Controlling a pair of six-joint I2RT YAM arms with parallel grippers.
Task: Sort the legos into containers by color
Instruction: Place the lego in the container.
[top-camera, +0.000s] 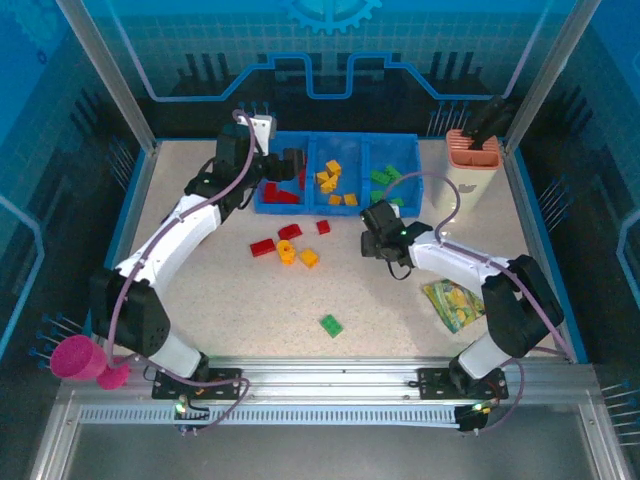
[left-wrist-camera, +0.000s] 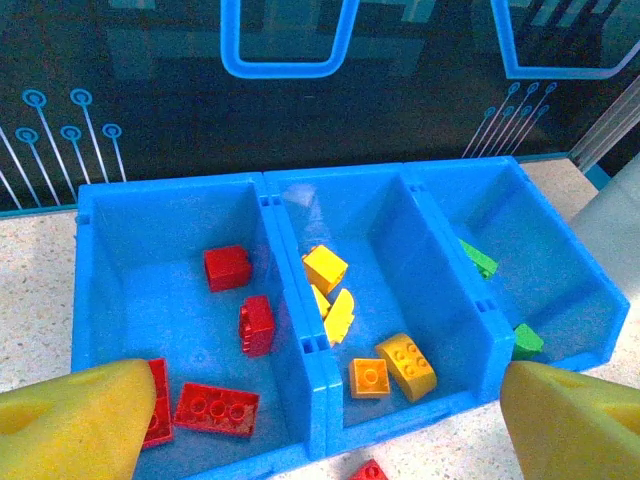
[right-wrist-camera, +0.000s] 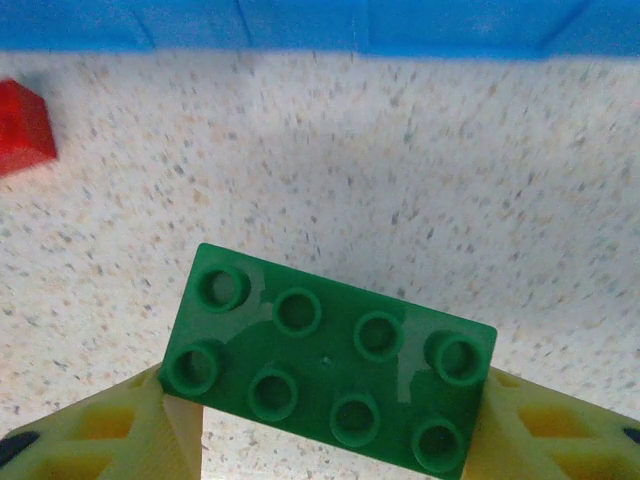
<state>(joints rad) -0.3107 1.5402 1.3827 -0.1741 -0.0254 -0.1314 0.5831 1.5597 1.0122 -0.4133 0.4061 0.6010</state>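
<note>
The right gripper (top-camera: 383, 228) is closed on a green brick (right-wrist-camera: 330, 360), one yellow finger against each short end and the studs facing up. It sits just off the 6 o'clock side of the blue bin (top-camera: 300, 209), near the front wall. The brick is clear of the tabletop. The step in hand looks like the carry into the green compartment (left-wrist-camera: 540, 280), which lies at about 12 o'clock from the gripper. The grip is only on the narrow ends, so the squeeze should be firm before any further lift, or the brick may pivot. A straight rise high enough to pass the front wall seems wise, then a short move toward 12 o'clock. The drop should be low and central, so the brick cannot bounce over the divider into the orange-yellow compartment (left-wrist-camera: 375, 270) at 9 o'clock. The left gripper (left-wrist-camera: 325, 400) hovers with its fingers spread wide and empty over the bin's red end, at about 10 o'clock from the right one; the two should keep apart. A loose green brick (top-camera: 331, 325) waits at 7 o'clock.
</note>
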